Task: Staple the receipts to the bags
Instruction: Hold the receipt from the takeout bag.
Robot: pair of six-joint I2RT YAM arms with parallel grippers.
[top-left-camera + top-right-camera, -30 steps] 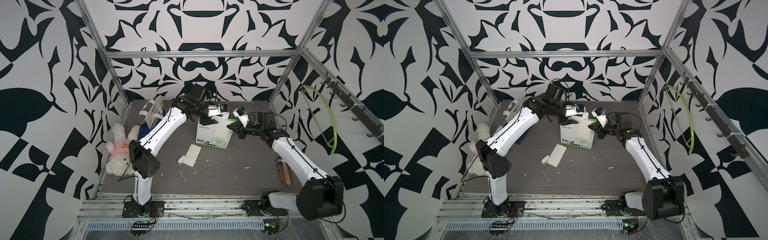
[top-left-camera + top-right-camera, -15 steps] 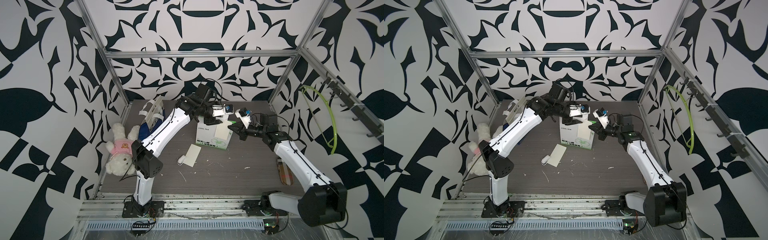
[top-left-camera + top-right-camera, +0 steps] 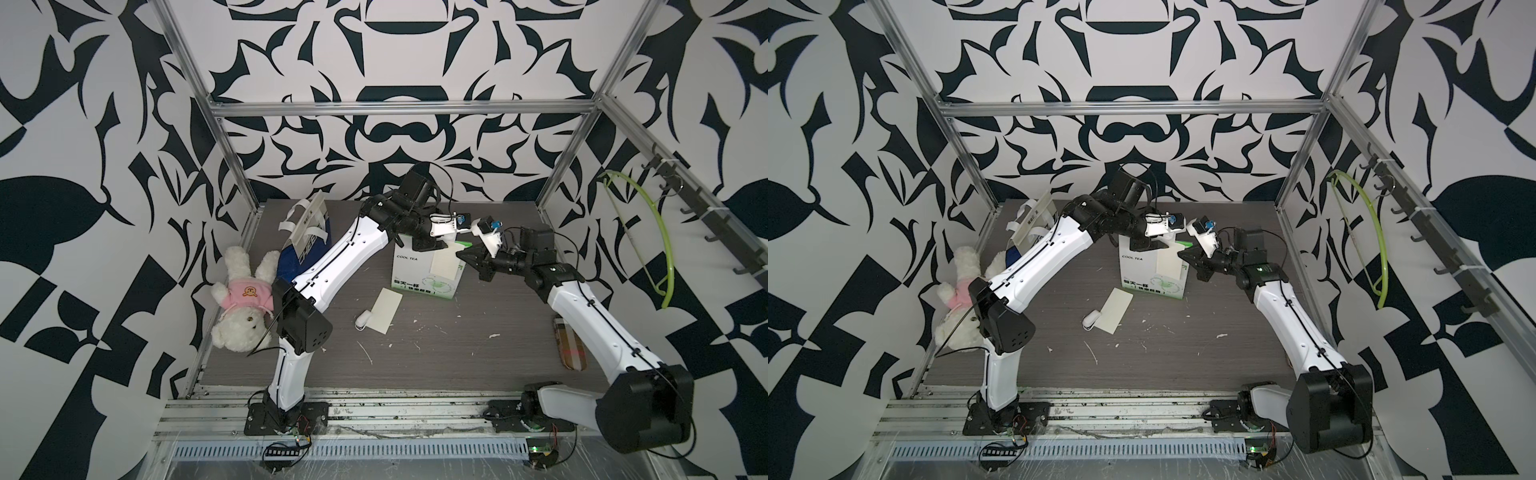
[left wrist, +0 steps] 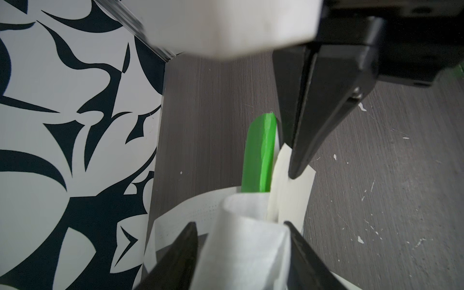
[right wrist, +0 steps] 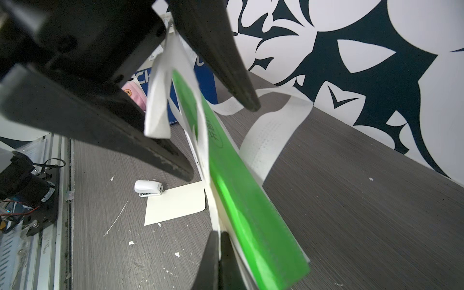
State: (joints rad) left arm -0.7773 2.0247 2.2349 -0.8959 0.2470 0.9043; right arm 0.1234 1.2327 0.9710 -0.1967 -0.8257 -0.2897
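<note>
At the COOL TEA bag's (image 3: 409, 278) top rim: receipt pinned in place, stapling not yet begun, I judge.
Your right gripper (image 3: 460, 254) is clamped on the first receipt (image 3: 444, 264), holding it to the bag's front. Your left gripper's (image 4: 238, 223) jaws stand apart around the white handle (image 4: 246, 253). The stapler (image 3: 362, 322) lies in front of the bag, touching the second receipt (image 3: 384, 309). Next you'd need to fetch the stapler without loosening the pinch.

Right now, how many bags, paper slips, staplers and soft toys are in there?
Bags: 2
Receipts: 2
Stapler: 1
Teddy: 1
Total: 6
</note>
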